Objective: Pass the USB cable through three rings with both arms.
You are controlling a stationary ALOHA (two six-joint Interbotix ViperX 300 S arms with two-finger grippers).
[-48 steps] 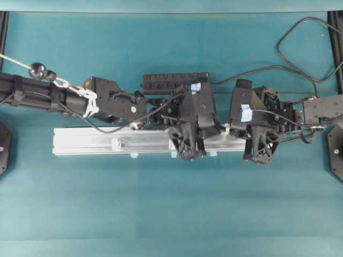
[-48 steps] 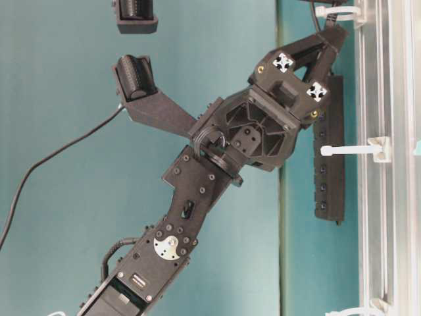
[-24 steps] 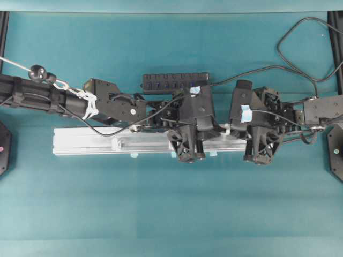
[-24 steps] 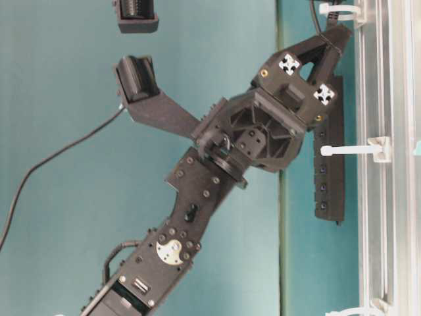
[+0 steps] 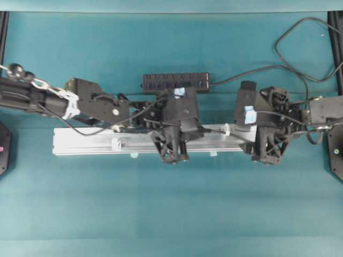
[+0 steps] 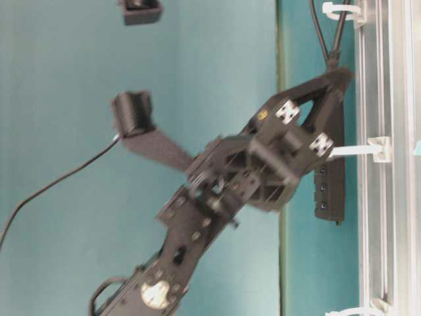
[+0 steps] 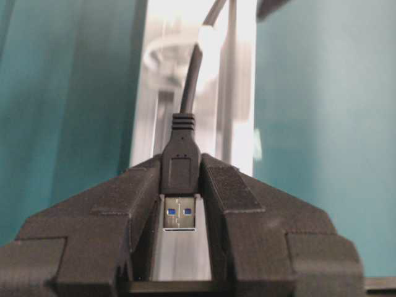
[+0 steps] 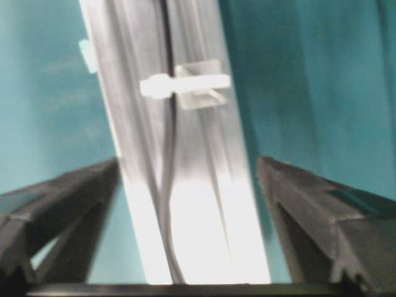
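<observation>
Your left gripper (image 5: 172,155) has slid toward the rail's (image 5: 86,140) left end over the last second, pinching the USB cable (image 7: 179,164) by its plug, while your right gripper (image 5: 266,155) has backed off toward the right end with its jaws spread and nothing between them. That reads as the plug being drawn on along the rail, cord trailing through the ring (image 8: 185,83) seen in the right wrist view.

Count: one cable, one hub (image 5: 176,81) beyond the rail's far edge, two arms. Of the three rings, two show on the rail overhead, (image 5: 226,129) and (image 5: 114,143); the third is probably hidden under the left arm, though you can't confirm that here.
</observation>
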